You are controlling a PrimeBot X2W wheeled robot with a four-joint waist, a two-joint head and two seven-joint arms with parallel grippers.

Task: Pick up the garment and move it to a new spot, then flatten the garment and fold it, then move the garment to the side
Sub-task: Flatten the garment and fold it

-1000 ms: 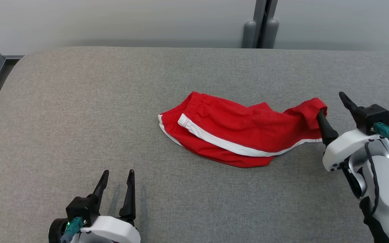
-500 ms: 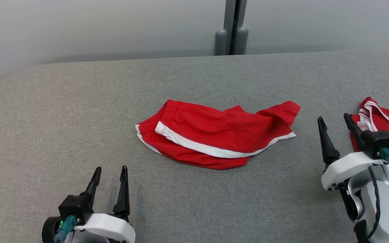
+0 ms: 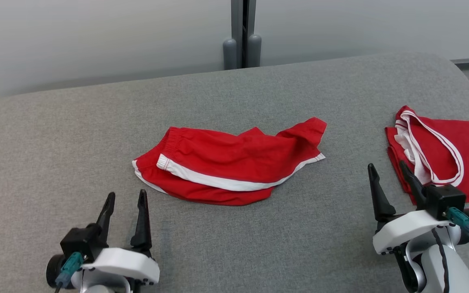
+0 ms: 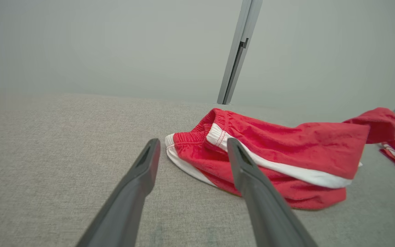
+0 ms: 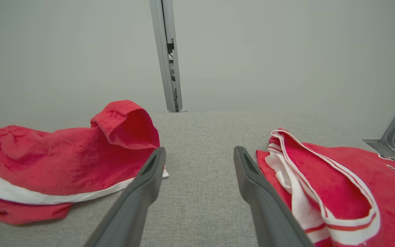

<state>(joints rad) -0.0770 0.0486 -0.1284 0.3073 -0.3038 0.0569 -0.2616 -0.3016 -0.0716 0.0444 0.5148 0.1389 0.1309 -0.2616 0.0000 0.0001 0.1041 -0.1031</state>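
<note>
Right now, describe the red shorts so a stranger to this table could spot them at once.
On the grey fabric-covered table, look near its middle, in front of the wall post. The red shorts lie crumpled there, with an elastic waistband and a white side stripe; the red jersey to the right has dark-edged white lettering instead.

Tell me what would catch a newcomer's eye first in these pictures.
The red shorts, white-striped and crumpled, lie at the middle of the grey table. A red jersey lies toward the right edge. The left pincer and right pincer stand open and empty at the near side.
</note>
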